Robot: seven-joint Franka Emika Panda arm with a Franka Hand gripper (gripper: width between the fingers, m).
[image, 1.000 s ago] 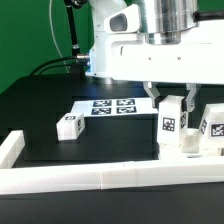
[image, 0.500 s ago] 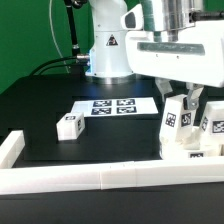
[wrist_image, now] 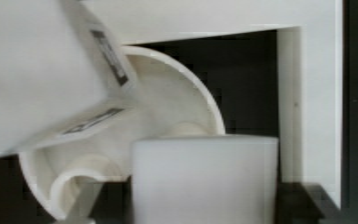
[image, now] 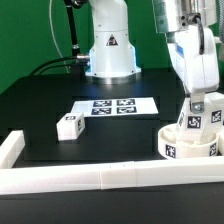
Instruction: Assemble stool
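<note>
The round white seat (image: 183,147) lies at the exterior view's right, just behind the front rail, with tags on its rim. My gripper (image: 203,104) comes down over it, tilted, and is shut on a short white tagged leg (image: 197,118) that stands in the seat. In the wrist view this leg (wrist_image: 202,180) fills the gap between my dark fingers. Beside it are the seat's curved rim (wrist_image: 172,100) and another tagged leg (wrist_image: 51,75). A loose leg (image: 69,126) lies on the black table at the exterior view's left.
The marker board (image: 115,105) lies flat at mid-table in front of the arm's white base (image: 110,55). A long white border rail (image: 90,180) runs along the front, with a short arm at the left (image: 10,148). The rail (wrist_image: 297,90) passes close beside the seat.
My arm has swung toward the exterior view's right and twisted at the wrist, still gripping the leg. The seat's round rim now shows more fully. The loose leg has not moved.
</note>
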